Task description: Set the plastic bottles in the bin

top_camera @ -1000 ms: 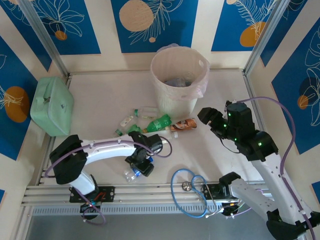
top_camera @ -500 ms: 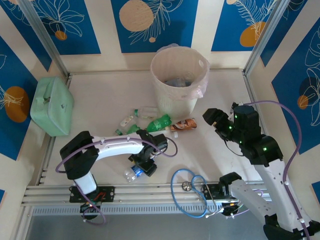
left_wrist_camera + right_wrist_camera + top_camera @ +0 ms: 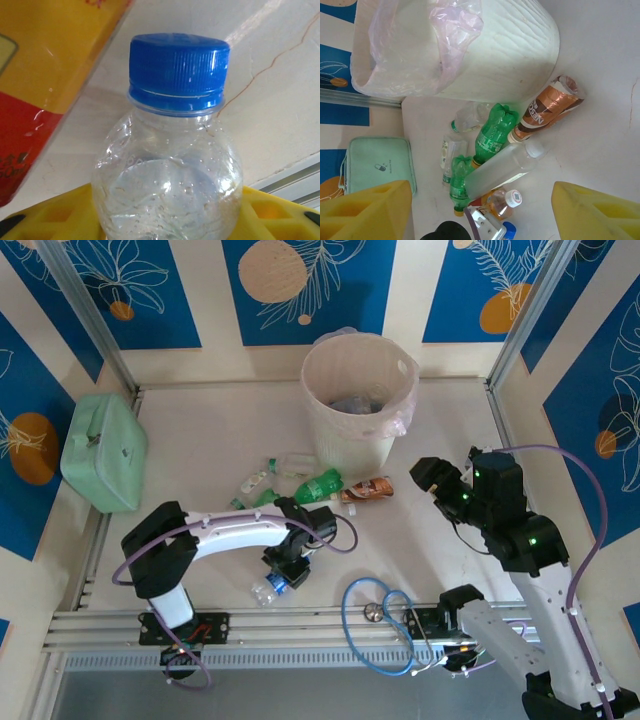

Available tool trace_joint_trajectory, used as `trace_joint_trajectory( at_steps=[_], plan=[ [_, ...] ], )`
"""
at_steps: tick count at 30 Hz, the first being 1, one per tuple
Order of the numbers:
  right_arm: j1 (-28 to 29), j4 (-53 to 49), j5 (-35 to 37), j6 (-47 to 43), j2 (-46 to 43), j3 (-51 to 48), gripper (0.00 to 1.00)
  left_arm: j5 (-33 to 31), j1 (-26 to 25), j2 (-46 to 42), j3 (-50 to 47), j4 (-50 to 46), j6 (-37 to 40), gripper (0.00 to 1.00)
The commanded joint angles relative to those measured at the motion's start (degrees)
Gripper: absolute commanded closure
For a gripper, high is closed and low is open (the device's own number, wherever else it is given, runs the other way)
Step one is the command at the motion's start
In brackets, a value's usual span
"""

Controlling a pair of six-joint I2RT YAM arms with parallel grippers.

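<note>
A clear bottle with a blue cap (image 3: 172,150) sits between my left gripper's yellow fingers (image 3: 280,210), which press on both its sides. From above, my left gripper (image 3: 281,575) is low on the table near the front edge, on that bottle (image 3: 266,589). More plastic bottles lie in a cluster ahead: a green one (image 3: 320,485), a brown one (image 3: 368,488), small clear ones (image 3: 255,480). The bin (image 3: 358,400) stands behind them, lined with a clear bag. My right gripper (image 3: 428,473) hovers open to the right, looking down on the bin (image 3: 485,50), green bottle (image 3: 492,135) and frosted bottle (image 3: 502,172).
A mint-green case (image 3: 103,450) lies at the left wall. A blue stethoscope rests by the front rail (image 3: 300,625). A yellow-and-red labelled bottle (image 3: 30,75) lies close beside the held one. Walls enclose three sides.
My left gripper has stayed low over the clear blue-capped bottle and its fingers have closed in on it. The right arm has drifted a little to the right.
</note>
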Motion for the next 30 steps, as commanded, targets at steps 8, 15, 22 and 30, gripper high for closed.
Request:
trace_joint_trajectory(
  at_steps=[8,15,22,30],
  plan=[
    [-1.4,-1.5,-1.6,-0.9,-0.8,1.3,0.25,1.0,-1.0,-9.4,9.3,-6.2,-3.2,0.52],
    [-2.2,-1.3,-1.6,-1.0,-0.8,0.1,0.25,-0.4,-0.1,-13.3,20.4,-9.5,-3.7,0.52],
    [-2.8,-0.8,-1.9,-0.8,-0.8,-3.4,0.26,-0.6,3.7,-12.6,35.2,-8.9,-2.5,0.52],
    [-3.0,-0.1,-2.4,-0.5,-0.8,-5.6,0.25,-0.7,11.6,-6.8,54.0,-3.7,0.9,0.49]
  ],
)
